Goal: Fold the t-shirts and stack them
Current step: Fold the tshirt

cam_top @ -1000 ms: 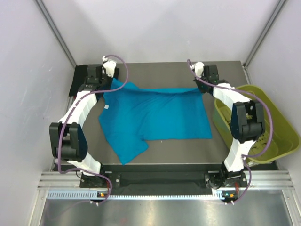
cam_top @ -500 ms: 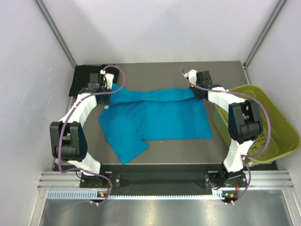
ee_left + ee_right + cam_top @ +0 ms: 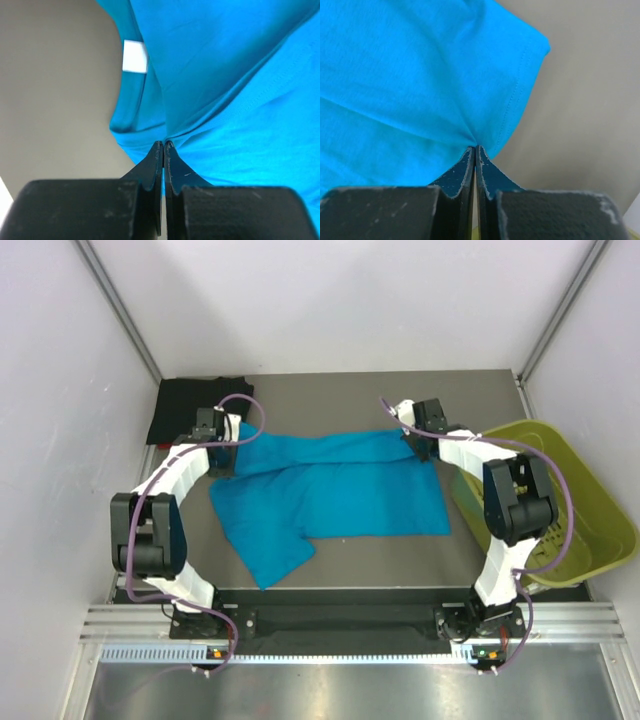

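Both grips are pinched fully closed on the teal-blue t-shirt (image 3: 340,490): the left end effector (image 3: 163,145) just below its white neck label (image 3: 135,56), the right end effector (image 3: 475,148) at a hemmed corner. The shirt lies on the table (image 3: 340,390) between them. A black t-shirt (image 3: 190,405) lies beyond the left end effector. A yellow-green bin (image 3: 592,502) stands right of the right end effector, its contents unclear.
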`<act>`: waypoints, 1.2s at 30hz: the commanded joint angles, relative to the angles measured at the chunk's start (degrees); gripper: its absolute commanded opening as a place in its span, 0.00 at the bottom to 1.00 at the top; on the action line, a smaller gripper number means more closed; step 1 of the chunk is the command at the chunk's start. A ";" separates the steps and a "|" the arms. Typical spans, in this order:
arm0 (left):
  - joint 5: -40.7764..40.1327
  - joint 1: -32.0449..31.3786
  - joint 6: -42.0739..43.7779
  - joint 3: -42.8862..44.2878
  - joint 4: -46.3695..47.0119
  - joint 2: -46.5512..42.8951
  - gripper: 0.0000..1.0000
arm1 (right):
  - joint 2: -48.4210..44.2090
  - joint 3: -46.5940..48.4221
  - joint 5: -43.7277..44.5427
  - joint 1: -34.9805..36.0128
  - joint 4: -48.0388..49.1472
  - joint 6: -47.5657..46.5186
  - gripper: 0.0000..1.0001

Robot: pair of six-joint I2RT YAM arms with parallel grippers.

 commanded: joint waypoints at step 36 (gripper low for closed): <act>8.62 4.81 -6.42 24.20 15.79 18.25 0.59 | 18.81 38.71 -11.78 -9.28 -14.25 21.67 0.39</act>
